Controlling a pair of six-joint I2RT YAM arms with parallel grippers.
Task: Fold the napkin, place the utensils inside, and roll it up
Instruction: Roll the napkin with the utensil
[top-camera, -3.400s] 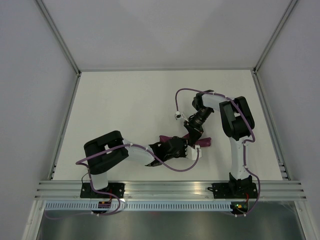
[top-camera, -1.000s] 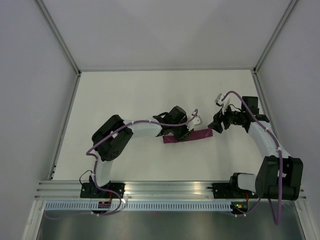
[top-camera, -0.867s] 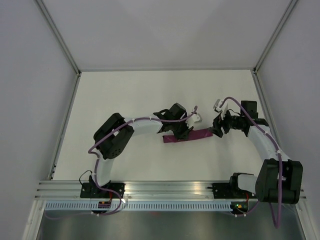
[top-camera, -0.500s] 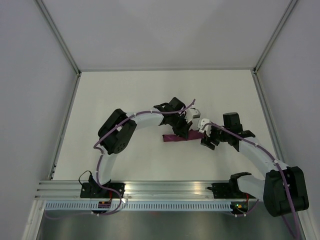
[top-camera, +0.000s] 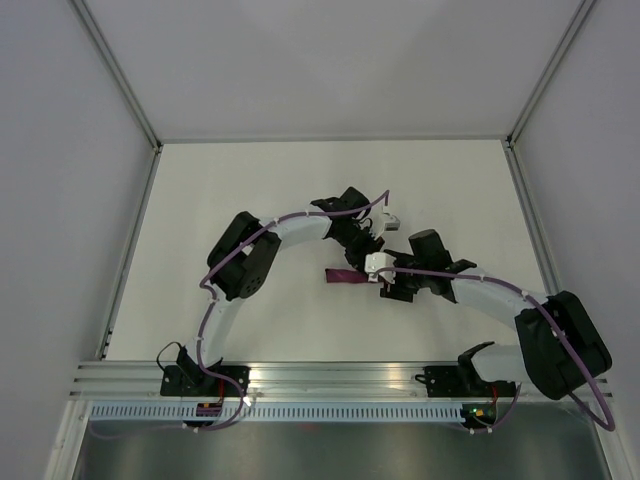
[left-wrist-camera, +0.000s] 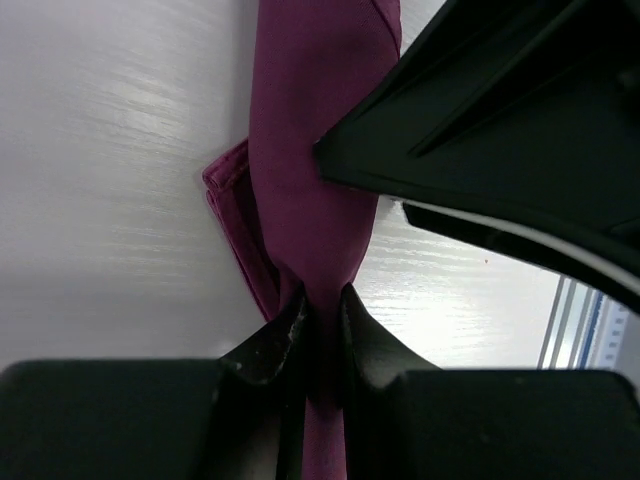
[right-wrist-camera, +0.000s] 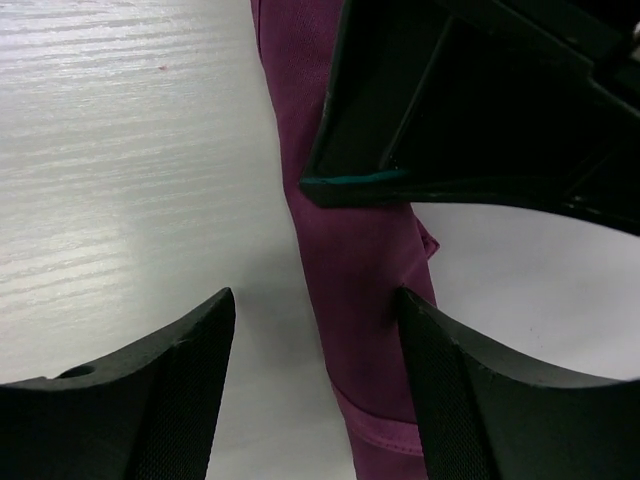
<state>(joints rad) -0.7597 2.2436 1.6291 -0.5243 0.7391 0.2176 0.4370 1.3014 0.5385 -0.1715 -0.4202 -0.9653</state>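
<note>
My left gripper (left-wrist-camera: 320, 305) is pinched tight on the napkin (left-wrist-camera: 315, 150), its two black fingers nipping a thin ridge of cloth near the middle of the bundle. The right gripper (right-wrist-camera: 318, 385) hangs just over the same bundle with its jaws spread wide, one finger on either side of the cloth, gripping nothing.

The napkin lies near the middle of the table (right-wrist-camera: 120, 150) as a long, narrow purple-magenta band between the two grippers. I read this as the late part of the rolling step. The cloth is already gathered slim, and I judge that only tightening or tidying is left. I cannot see the knife in any view. It may be wrapped inside, but I cannot tell.

The next move calls for lowering the right gripper squarely over the band and closing gently. The fabric looks smooth and slightly shiny, so it is likely slippery. Layered edges show along one side, where the folds could spring loose. The table is white with a faint streaked grain.
</note>
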